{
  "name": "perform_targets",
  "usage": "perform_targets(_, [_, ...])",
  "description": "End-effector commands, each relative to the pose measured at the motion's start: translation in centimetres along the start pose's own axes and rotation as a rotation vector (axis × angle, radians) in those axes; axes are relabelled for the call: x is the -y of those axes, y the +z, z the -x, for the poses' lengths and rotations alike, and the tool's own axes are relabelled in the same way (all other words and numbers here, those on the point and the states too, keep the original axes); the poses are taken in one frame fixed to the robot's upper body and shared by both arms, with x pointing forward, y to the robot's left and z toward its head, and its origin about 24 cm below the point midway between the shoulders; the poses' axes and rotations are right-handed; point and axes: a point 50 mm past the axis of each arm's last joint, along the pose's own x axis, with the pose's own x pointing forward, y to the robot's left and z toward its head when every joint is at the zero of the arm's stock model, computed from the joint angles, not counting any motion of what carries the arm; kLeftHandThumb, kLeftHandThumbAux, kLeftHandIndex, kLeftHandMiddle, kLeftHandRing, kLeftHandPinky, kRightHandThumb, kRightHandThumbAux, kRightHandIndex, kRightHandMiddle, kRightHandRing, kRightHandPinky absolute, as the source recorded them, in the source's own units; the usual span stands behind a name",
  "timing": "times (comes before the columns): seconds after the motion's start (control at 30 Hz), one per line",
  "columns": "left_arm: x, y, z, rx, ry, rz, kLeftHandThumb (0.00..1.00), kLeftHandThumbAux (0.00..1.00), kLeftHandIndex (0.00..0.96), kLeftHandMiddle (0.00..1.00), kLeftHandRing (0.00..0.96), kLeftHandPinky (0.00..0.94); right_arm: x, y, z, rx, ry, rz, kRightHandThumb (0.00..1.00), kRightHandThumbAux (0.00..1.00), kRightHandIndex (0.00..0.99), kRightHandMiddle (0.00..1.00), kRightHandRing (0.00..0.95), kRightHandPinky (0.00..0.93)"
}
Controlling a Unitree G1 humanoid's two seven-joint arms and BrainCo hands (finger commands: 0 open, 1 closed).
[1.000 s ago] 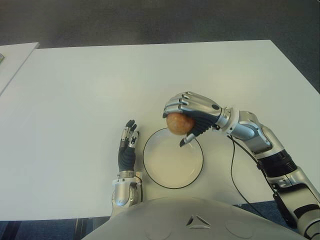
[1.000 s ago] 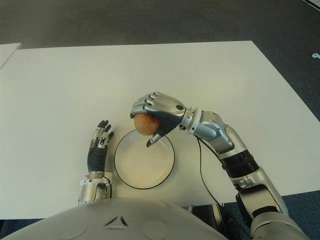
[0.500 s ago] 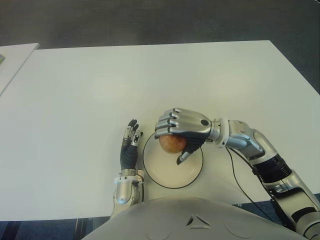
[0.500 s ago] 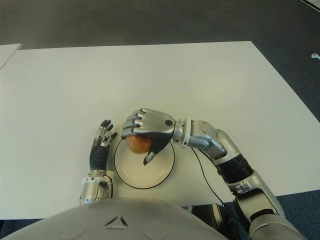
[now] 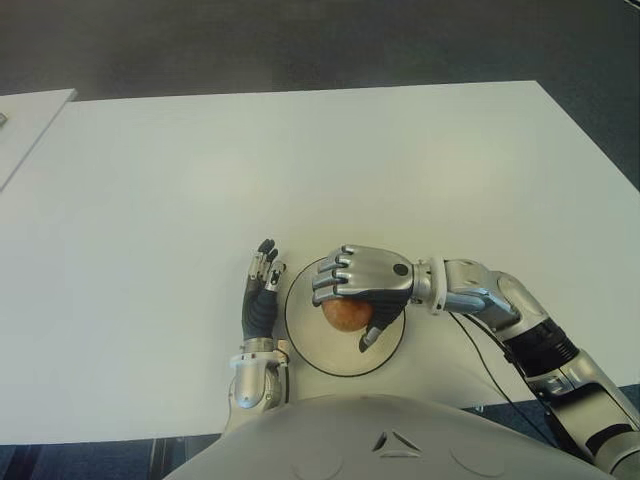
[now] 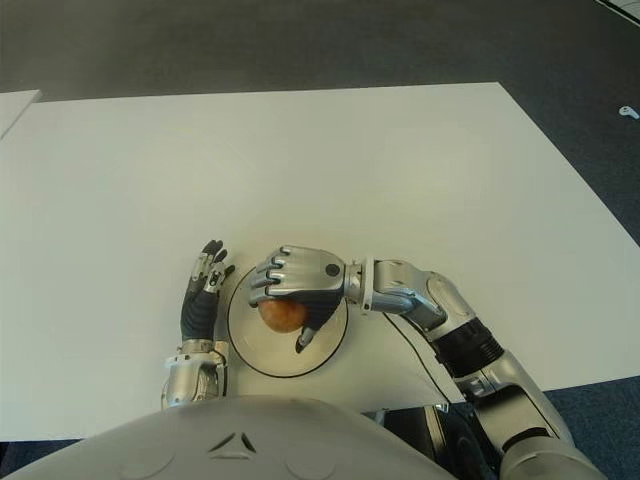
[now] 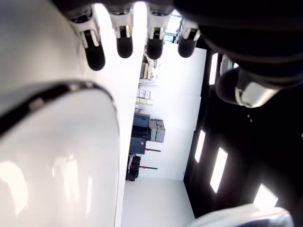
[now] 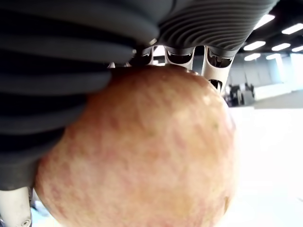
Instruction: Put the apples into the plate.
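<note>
— Where is the fruit?
— The round reddish-yellow apple point(image 5: 345, 314) sits in the grip of the silver right hand point(image 5: 362, 290), fingers curled over it, above the middle of the round white plate with a dark rim point(image 5: 300, 345) on the white table point(image 5: 300, 170). Whether apple and plate touch, I cannot tell.
— And the other hand?
— The left hand point(image 5: 258, 292) shows just left of the plate, fingers straight, holding nothing.

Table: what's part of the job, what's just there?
Job: apple gripped in right hand, over the plate.
Not in use: left hand, open, left of plate; table; second tabletop at far left.
</note>
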Motion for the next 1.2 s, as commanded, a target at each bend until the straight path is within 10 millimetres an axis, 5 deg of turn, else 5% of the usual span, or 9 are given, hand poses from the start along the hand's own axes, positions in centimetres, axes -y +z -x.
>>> perform_targets(0.03, [1.1, 0.0, -0.3, -0.006, 0.01, 0.048, 0.092, 0.342, 0.036, 0.051, 0.029, 0.053, -0.3, -0.4, -0.2, 0.0, 0.005, 0.016, 0.717, 0.709, 0.441, 0.857, 0.852, 0.859])
perform_targets(0.47, [1.0, -0.1, -0.4, -0.025, 0.008, 0.058, 0.085, 0.331, 0.033, 0.041, 0.015, 0.042, -0.9, -0.8, -0.4, -0.013, -0.02, 0.033, 0.718, 0.707, 0.443, 0.845, 0.853, 0.859])
perform_targets(0.73, [1.0, 0.2, -0.4, -0.024, 0.018, 0.013, 0.085, 0.364, 0.036, 0.057, 0.037, 0.064, -1.2, -1.0, -0.8, -0.001, 0.016, 0.005, 0.682, 0.719, 0.422, 0.556, 0.516, 0.462])
perform_targets(0.8, [1.1, 0.2, -0.4, -0.025, 0.018, -0.005, 0.079, 0.394, 0.029, 0.051, 0.035, 0.058, -1.3, -1.2, -0.8, -0.003, 0.029, -0.011, 0.4, 0.622, 0.365, 0.418, 0.37, 0.326])
perform_targets(0.9, [1.0, 0.1, -0.5, -0.024, 0.02, -0.024, 0.067, 0.424, 0.019, 0.043, 0.033, 0.068, -1.4, -1.4, -0.7, -0.011, 0.048, -0.024, 0.21, 0.565, 0.253, 0.29, 0.244, 0.196])
perform_targets(1.2, [0.9, 0.0, -0.6, -0.009, 0.008, -0.051, 0.037, 0.456, 0.004, 0.034, 0.036, 0.088, -1.5, -1.7, -0.5, -0.03, 0.105, -0.034, 0.013, 0.528, 0.029, 0.088, 0.048, 0.013])
